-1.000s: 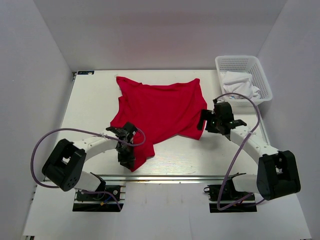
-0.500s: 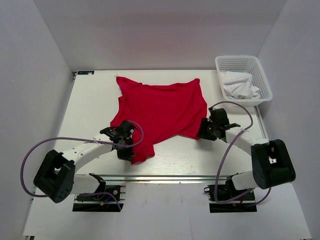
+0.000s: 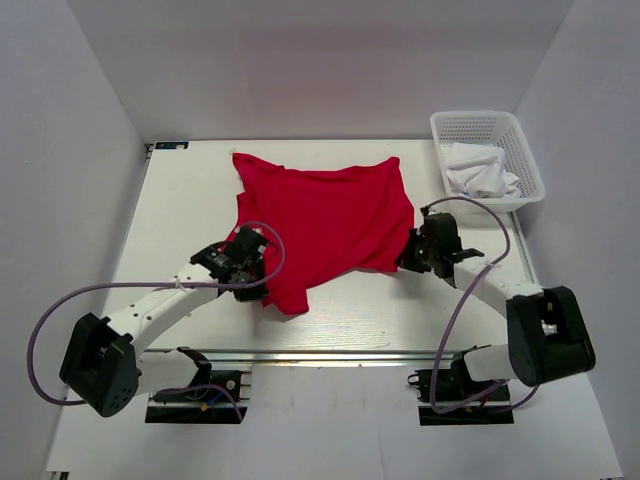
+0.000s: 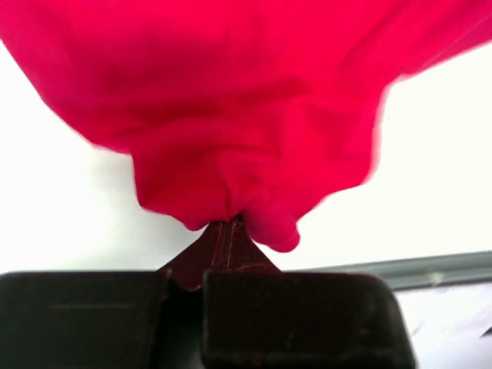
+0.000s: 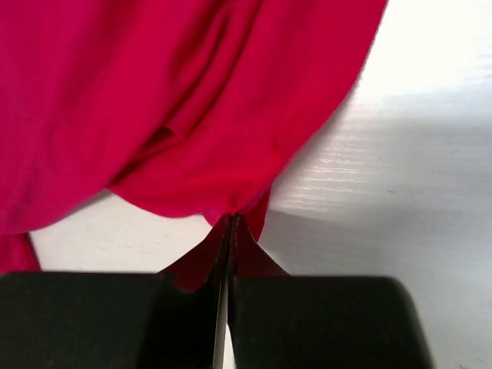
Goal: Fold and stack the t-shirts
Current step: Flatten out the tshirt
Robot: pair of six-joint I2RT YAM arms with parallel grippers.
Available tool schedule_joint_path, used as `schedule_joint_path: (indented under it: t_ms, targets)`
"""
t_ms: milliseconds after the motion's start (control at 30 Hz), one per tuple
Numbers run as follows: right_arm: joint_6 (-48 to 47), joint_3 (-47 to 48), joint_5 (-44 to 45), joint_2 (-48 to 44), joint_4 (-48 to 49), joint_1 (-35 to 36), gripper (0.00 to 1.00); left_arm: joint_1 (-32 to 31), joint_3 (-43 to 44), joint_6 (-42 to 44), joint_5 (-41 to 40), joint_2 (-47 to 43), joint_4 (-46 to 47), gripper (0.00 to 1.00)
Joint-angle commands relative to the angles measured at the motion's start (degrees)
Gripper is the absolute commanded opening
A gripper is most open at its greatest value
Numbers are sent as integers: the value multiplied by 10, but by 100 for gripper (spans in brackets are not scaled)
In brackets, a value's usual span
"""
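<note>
Right tool now tight on t-shirt

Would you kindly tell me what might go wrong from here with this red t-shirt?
The left tool and right tool each pinch only a small tuck at the edge of the red t-shirt, so the thin fabric may slip out when lifted. The shirt lies wrinkled and skewed, so a fold made now would likely come out uneven.
</note>
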Motion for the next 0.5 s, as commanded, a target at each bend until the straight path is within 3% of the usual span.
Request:
schedule_joint_path:
  t_ms: [0, 200, 300, 467]
  targets:
    - [-7, 6, 36, -67, 27, -1, 0, -2, 66, 9, -68, -35, 6, 0]
    - [-37, 68, 143, -174, 31, -2, 0, 10, 205, 20, -235, -72, 6, 0]
    - [-84, 119, 228, -213, 26, -2, 0, 10, 337, 44, -375, -78, -16, 0]
    - [-137, 184, 304, -248, 47, -3, 0, 10, 447, 88, -480, -88, 2, 0]
